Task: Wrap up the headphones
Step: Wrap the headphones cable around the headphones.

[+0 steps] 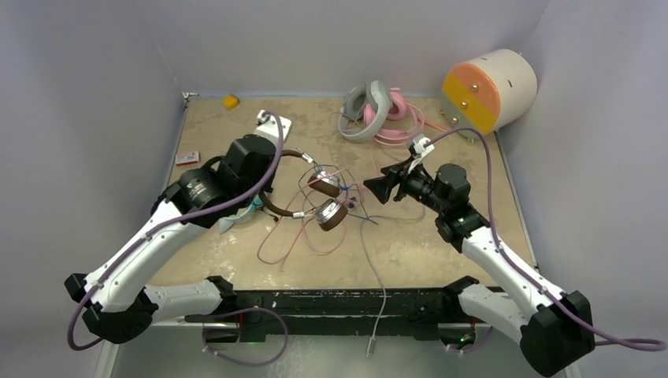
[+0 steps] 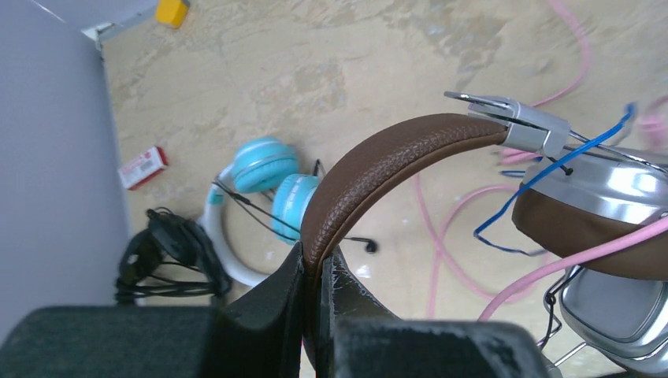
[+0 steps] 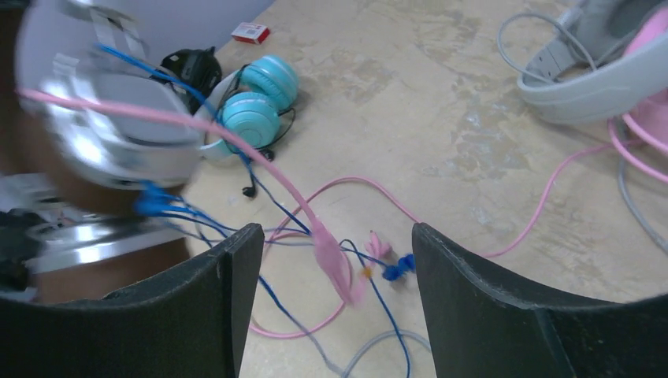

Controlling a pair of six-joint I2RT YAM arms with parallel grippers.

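**Top external:** Left arm reaches over the table to the brown-and-silver headphones, which are held up above mid-table with the cups toward the right arm. The fingers are hidden under the wrist in this view. Right gripper is just right of the cups, jaws wide, nothing in them. Loose pink cable and grey cable are tangled on the table below the cups. Grey-white headphones and pink headphones are touching at the back. Cream cylinder is in the back right corner. Yellow block and small red-white box are at the back left.

**Left wrist:** Left gripper is clamped tight on the brown headband, pinched between both fingers. The silver cups hang at right, with a blue cable and pink cable across them. Teal-and-white headphones and black headphones lie on the table below, near the wall.

**Right wrist:** Fingers are spread wide. A blurred silver cup is close at left. Pink cable crosses the gap between the fingers; can't tell if it touches them. Blue and pink plugs lie on the table beneath.
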